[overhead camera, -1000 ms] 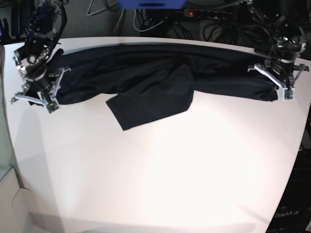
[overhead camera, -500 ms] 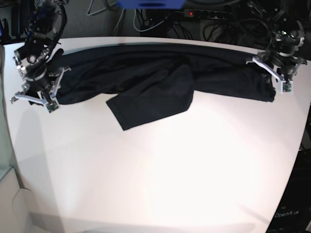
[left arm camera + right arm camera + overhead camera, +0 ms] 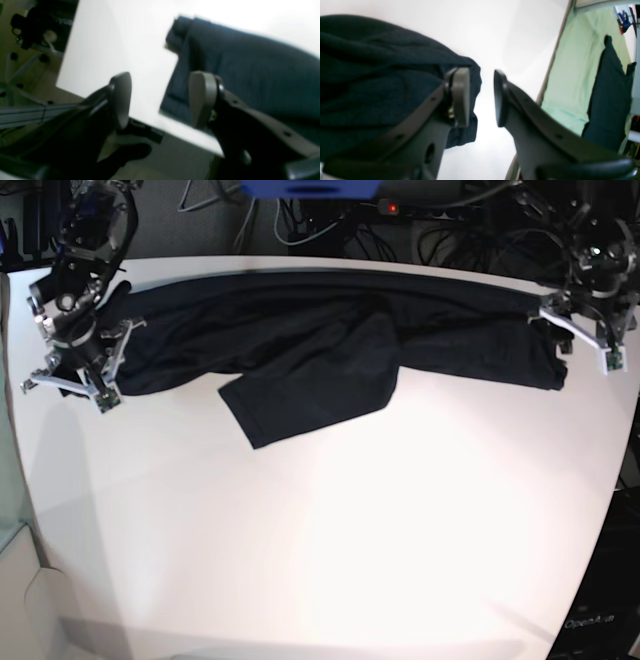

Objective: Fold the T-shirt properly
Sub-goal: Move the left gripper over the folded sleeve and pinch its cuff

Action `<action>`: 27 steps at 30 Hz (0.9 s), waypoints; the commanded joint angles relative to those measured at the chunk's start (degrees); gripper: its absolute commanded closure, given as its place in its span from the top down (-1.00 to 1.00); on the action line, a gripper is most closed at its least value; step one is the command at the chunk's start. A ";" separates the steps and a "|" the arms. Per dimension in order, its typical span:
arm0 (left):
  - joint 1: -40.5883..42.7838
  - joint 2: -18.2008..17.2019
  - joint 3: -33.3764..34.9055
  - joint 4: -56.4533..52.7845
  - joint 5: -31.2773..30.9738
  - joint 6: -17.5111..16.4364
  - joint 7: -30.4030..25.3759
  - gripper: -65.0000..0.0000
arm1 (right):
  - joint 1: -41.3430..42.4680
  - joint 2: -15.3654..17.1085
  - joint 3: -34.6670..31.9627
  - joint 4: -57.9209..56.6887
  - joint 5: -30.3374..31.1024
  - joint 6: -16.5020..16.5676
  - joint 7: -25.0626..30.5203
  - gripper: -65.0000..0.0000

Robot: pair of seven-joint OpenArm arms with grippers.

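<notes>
The large, plain black knit T-shirt (image 3: 330, 340) lay stretched in a long band along the far edge of the white desk (image 3: 330, 530), one flap folded toward the middle. Both the left gripper (image 3: 590, 340) and right gripper (image 3: 75, 375) hovered at its ends, jaws apart and gripping nothing, so most of the folding seemingly remained.

One faint mark only: pale lettering on a dark box (image 3: 600, 620) at the base view's lower right corner, seems to read "OpenArm", too small to be sure. Nothing else readable in any view.
</notes>
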 commanded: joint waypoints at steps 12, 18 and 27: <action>-9.04 -0.23 34.84 -9.01 -3.22 -0.58 8.86 0.09 | 0.54 -0.36 0.25 0.97 0.06 -0.42 0.83 -0.44; -12.73 -0.23 48.29 -17.71 -14.65 -0.58 8.86 0.09 | 0.54 -0.27 0.25 0.97 -0.03 -0.42 0.74 -0.44; -16.95 -0.23 69.04 -26.59 -20.45 12.65 -0.99 0.09 | 0.63 -0.27 0.25 0.97 -0.03 -0.42 0.56 -0.44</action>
